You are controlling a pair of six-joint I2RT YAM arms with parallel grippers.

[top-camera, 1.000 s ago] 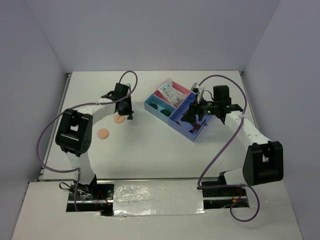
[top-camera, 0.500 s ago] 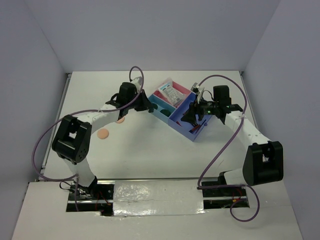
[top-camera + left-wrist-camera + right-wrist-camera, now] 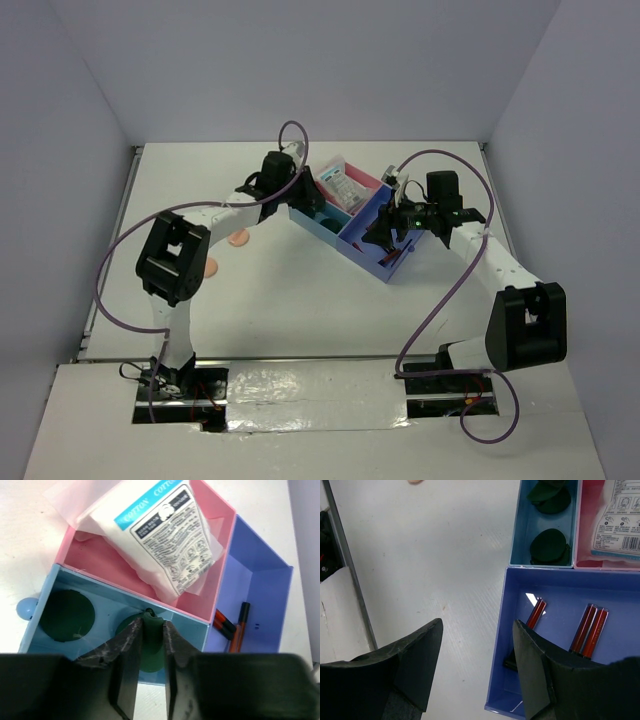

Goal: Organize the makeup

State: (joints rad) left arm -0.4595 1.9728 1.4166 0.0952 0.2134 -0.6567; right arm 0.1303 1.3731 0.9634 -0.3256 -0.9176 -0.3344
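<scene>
My left gripper (image 3: 312, 203) (image 3: 151, 622) is slightly open and opening, with a dark green disc (image 3: 152, 635) between its fingertips over the light-blue compartment (image 3: 60, 580) of the tray (image 3: 385, 268). Another green disc (image 3: 66, 616) lies flat in that compartment, and one more shows under the first one. A white blue-printed packet (image 3: 160, 535) (image 3: 340, 185) lies in the pink compartment. Red-and-black sticks (image 3: 587, 627) (image 3: 230, 625) lie in the blue compartment. Two peach discs (image 3: 238, 238) (image 3: 209, 267) lie on the table to the left. My right gripper (image 3: 385, 235) (image 3: 477, 622) is open and empty, its jaws straddling the blue compartment's near wall.
The tray stands at an angle at the back middle of the white table (image 3: 300, 300). A small blue knob (image 3: 26, 608) sticks out at the tray's corner. Grey walls close off the back and both sides. Purple cables loop above both arms.
My left arm swung right from beside the peach discs to the tray's light-blue compartment. The right arm has not moved.
</scene>
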